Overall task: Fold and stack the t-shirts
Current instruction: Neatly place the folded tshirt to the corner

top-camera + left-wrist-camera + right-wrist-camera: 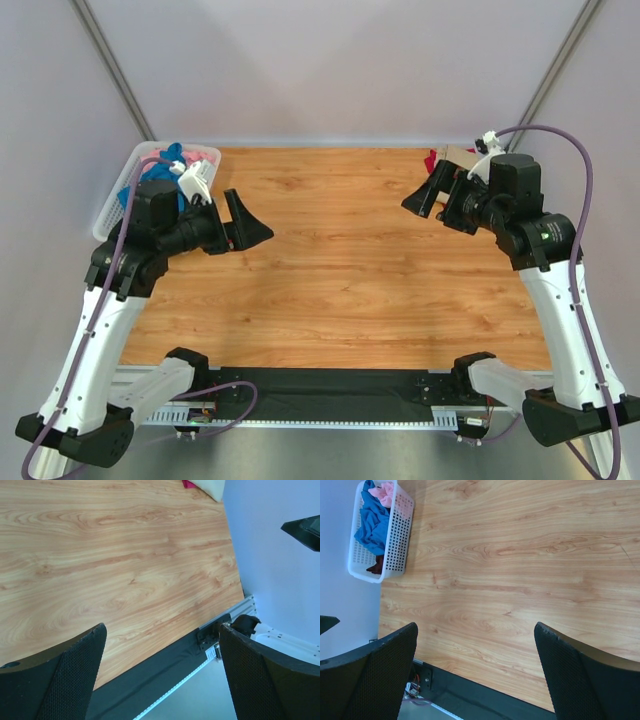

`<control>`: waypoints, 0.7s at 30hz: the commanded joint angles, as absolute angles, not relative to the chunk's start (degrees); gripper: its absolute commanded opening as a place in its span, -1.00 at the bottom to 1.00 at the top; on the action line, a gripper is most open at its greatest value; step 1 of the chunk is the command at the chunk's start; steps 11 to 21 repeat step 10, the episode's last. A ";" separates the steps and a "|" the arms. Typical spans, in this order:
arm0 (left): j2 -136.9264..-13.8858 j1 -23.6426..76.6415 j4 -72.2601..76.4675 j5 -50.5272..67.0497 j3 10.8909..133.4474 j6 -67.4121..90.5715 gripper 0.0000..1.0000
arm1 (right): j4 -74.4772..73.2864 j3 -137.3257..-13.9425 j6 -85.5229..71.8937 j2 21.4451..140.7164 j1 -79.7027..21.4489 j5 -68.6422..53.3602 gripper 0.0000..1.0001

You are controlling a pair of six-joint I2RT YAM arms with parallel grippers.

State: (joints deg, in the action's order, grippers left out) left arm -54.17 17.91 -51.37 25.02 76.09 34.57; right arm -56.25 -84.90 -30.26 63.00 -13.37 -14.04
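A blue t-shirt (372,522), a pink one (384,492) and a dark one (376,566) lie bunched in the white lattice basket (400,535) at the table's far left; the basket also shows in the top view (112,197). A folded tan t-shirt (461,156) lies on a crimson red one (432,160) at the far right corner; both show in the left wrist view, tan (212,487) and red (188,484). My left gripper (250,222) is open and empty above the table's left side. My right gripper (428,192) is open and empty above the right side, near the folded pile.
The wooden table (340,260) has a black strip and metal rail along its near edge (330,395). Pale walls enclose the table on three sides. The two arm bases stand at the near corners.
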 commanded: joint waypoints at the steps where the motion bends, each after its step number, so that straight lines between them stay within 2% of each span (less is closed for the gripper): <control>1: -54.05 18.11 -50.98 24.87 78.75 33.22 0.99 | -53.53 -85.52 -31.37 62.05 -13.36 -14.85 1.00; 21: -55.37 18.11 -50.01 25.84 79.10 32.96 0.99 | -50.80 -83.94 -32.78 62.23 -13.36 -16.26 1.00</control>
